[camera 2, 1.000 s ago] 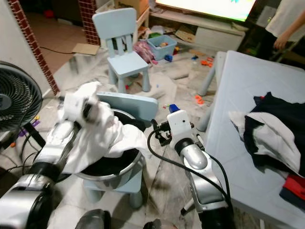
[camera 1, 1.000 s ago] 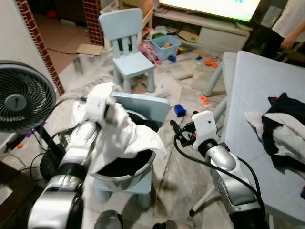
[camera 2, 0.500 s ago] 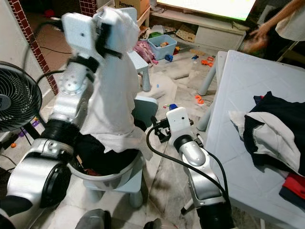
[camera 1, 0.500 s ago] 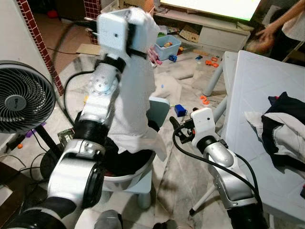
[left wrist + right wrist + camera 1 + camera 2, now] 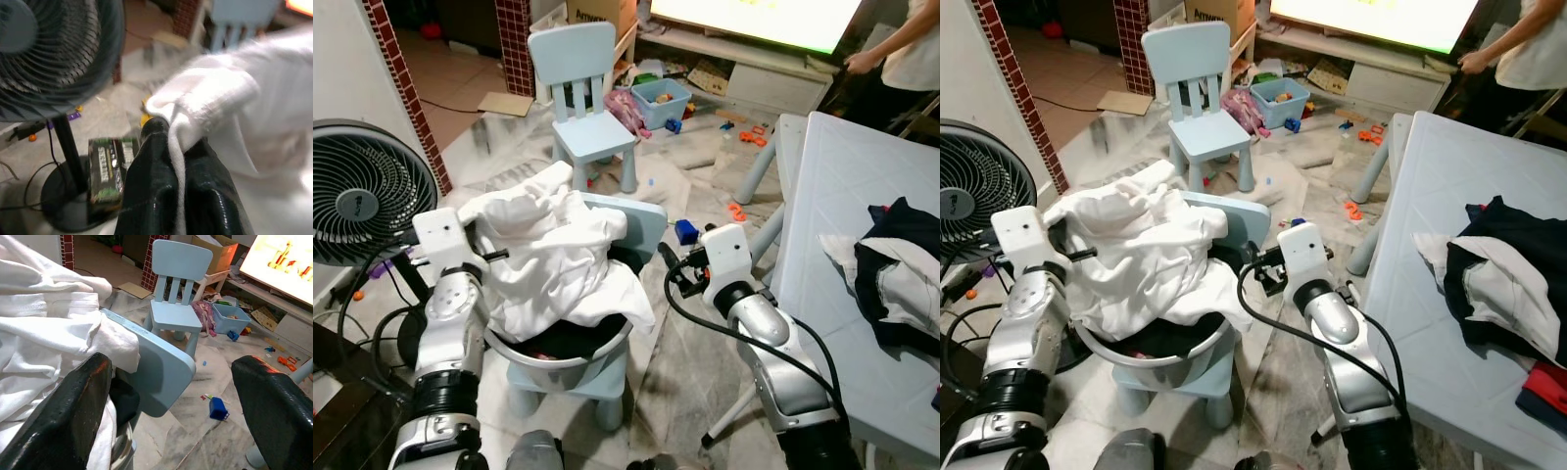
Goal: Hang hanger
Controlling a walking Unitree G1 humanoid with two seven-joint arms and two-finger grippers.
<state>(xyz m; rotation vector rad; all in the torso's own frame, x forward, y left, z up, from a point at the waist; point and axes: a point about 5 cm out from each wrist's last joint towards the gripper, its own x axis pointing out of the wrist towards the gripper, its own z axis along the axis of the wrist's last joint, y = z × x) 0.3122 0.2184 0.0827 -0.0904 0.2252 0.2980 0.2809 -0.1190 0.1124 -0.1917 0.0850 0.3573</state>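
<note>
While the left hand [image 5: 178, 161] pinches a fold of the white garment [image 5: 553, 259], the cloth slumps over the metal basin [image 5: 570, 360].
Soft, light and floppy, it seems best held at a thick hem; right hand [image 5: 171, 396] waits open beside it.

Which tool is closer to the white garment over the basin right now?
Left. The left tool is pinched on a fold of the white garment; the right tool hangs open beside it, by the chair back, not touching.

The big white cloth [image 5: 551, 257] covered most of the silver metal bowl [image 5: 570, 354]. The person [image 5: 899, 44] was cut off at the top edge.
</note>
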